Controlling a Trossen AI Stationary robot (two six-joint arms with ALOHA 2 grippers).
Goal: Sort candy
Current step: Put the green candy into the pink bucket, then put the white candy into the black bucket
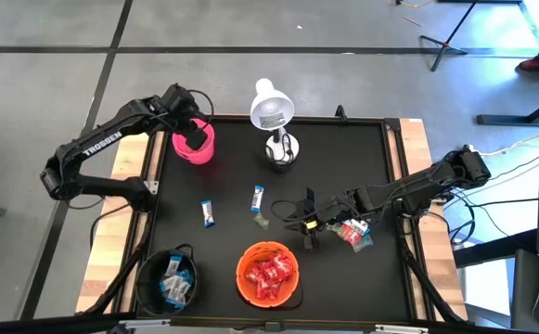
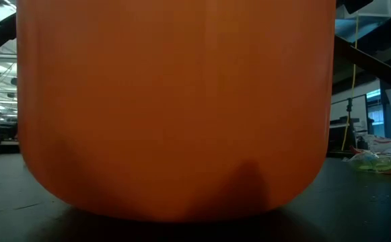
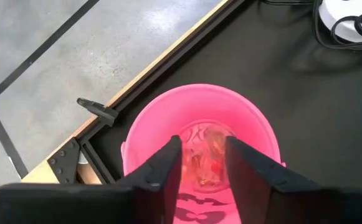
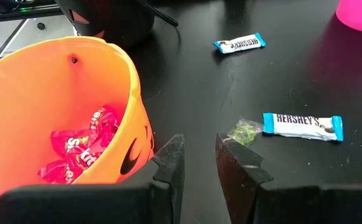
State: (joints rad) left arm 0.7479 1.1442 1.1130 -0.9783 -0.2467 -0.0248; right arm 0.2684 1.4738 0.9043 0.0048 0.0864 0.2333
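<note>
Nearer arm: the right end effector [image 1: 308, 223] sits low over the bench [image 1: 343, 158], close beside the loose candy; the left end effector [image 1: 193, 134] is well apart, over the pink cup [image 1: 195, 144].
Right end effector: fingers a narrow gap apart, nothing between them (clear in the right wrist view [image 4: 198, 163]).
Left end effector: fingers part-open above the cup [image 3: 199, 134], holding nothing that I can make out; clear-wrapped sweets lie in the cup's bottom.
Green sweet [image 4: 245, 130]: just ahead of the right fingertips and a little to one side, touching or nearly touching the end of a blue bar; crumpled, no clear long axis.
Near blue bar [image 4: 302, 125]: beyond the green sweet, long axis lying across the end effector's line of reach (so the fingers would have to turn to span its short side).
Far blue bar [image 4: 240, 43]: farther off across the bench, toward the black bowl [image 1: 169, 278], its axis slightly tilted.
Same bars from above: [image 1: 258, 198] and [image 1: 208, 213], both long axes roughly upright in the picture.
Orange bowl [image 1: 268, 274]: beside the right end effector, red candy inside.
Heap [image 1: 354, 232]: mixed candy under the right arm.
Judgement: the green sweet is the likeliest next pick.
</note>
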